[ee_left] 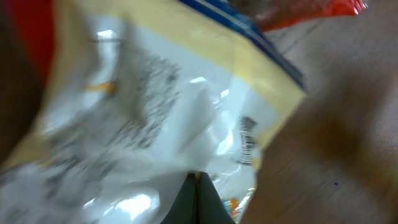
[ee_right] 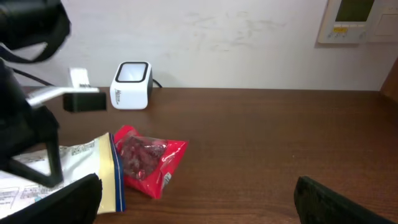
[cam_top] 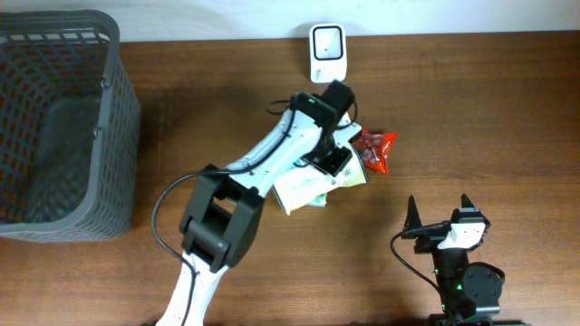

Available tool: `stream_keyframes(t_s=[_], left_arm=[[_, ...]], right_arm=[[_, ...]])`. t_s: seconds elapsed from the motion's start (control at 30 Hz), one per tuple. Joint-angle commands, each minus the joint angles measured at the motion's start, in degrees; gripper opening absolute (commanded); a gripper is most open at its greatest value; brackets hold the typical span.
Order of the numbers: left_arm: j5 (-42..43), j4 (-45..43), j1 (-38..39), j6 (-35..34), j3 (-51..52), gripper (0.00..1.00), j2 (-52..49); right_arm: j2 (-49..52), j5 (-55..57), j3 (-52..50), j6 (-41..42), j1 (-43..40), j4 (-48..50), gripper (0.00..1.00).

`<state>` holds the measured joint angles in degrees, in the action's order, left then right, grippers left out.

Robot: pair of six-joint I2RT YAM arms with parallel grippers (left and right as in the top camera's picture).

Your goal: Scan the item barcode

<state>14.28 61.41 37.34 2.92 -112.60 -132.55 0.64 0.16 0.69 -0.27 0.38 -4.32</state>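
Snack pouch (cam_top: 299, 190) pinched in the left hand (cam_top: 332, 165), mid-counter, in front of the scanner (cam_top: 326, 50).

The pouch is glossy, crinkled white film with a pale yellow border and blue edge; a small barcode (ee_left: 247, 142) sits near its rim, the grey print too blurred to read. The left fingertips (ee_left: 196, 198) press together on the film. Beside it lies a red, shiny packet (cam_top: 376, 149). The scanner is a white, rounded box. The right hand (cam_top: 440, 207) stands spread above the brown wood-grain counter (cam_top: 507, 109). A grey plastic mesh basket (cam_top: 54, 127) sits at the far left.
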Motion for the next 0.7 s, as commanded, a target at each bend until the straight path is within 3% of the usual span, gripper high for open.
stream_keyframes(t_s=[0.0,0.17,0.33,0.67], left_arm=[[1.3,-0.8,1.9,-0.7,0.0,0.00,-2.1],[-4.5,3.7,1.2,-0.8,-5.4,0.00,-0.9],[-4.7,11.7,-1.0,-0.8,-14.7,0.00,1.6],[2.3,7.9,0.4,-0.8,-10.5,0.00,-0.7]], right_arm=[[-0.1,0.3,-0.4,-0.4,0.4,-0.3,0.98],[-0.1,0.3,-0.4,-0.4,0.4,-0.3,0.98],[-0.1,0.3,-0.4,-0.4,0.4,-0.3,0.98],[-0.1,0.3,-0.4,-0.4,0.4,-0.3,0.98]])
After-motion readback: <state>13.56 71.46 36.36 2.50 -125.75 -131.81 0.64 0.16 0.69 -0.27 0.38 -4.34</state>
